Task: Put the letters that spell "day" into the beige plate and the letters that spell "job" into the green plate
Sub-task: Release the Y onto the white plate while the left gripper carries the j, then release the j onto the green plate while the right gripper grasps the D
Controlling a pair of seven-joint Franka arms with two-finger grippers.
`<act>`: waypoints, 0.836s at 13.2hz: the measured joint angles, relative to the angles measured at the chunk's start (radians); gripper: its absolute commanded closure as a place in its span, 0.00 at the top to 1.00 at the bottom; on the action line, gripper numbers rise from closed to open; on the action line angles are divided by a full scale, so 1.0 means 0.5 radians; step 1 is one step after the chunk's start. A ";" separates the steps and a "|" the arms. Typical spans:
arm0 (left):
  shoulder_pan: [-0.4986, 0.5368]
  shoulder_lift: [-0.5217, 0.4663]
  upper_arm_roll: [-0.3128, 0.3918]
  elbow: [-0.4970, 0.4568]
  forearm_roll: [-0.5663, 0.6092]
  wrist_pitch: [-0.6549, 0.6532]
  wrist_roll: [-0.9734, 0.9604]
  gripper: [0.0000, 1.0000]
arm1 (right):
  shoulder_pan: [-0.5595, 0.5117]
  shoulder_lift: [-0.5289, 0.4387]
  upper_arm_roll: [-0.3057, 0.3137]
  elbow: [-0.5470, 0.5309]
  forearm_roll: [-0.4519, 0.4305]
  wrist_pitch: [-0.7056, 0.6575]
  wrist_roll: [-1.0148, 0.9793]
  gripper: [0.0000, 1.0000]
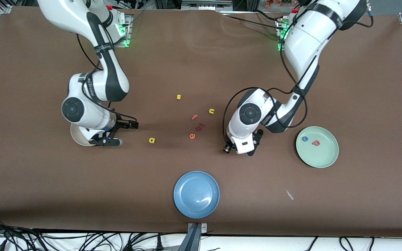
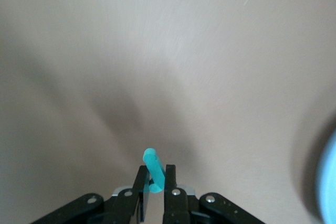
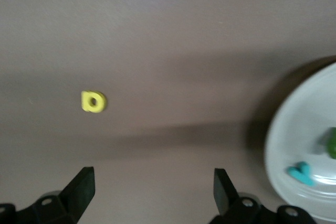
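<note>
The teal hooked "j" [image 2: 153,169] stands pinched between the closed fingers of the left gripper [image 1: 247,153], whose arm bends down low over the table beside the green plate [image 1: 329,159], which holds the blue "o" [image 1: 305,138] and pinkish-red letter [image 1: 316,143]. The right gripper [image 1: 115,134], jaws spread wide and empty, hangs at the beige plate [image 1: 77,137]; the yellow letter [image 1: 151,140] lies just ahead of it.

Bare brown worktop [image 1: 368,87] lies open around the yellow letter [image 1: 151,140], while a loose cluster of small letters [image 1: 197,127] sits between both arms and the blue plate [image 1: 196,194] lies nearer the camera.
</note>
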 measured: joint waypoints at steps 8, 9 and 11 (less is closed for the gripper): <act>0.473 -0.243 -0.003 -0.004 -0.008 -0.764 1.267 0.00 | 0.046 0.233 0.168 0.083 0.000 0.353 0.288 1.00; 0.548 -0.243 -0.001 -0.008 -0.009 -0.839 1.434 0.00 | 0.068 0.262 0.169 0.116 0.000 0.355 0.324 1.00; 0.709 -0.243 0.000 -0.040 -0.008 -0.909 1.729 0.00 | 0.085 0.306 0.169 0.157 0.000 0.360 0.344 0.99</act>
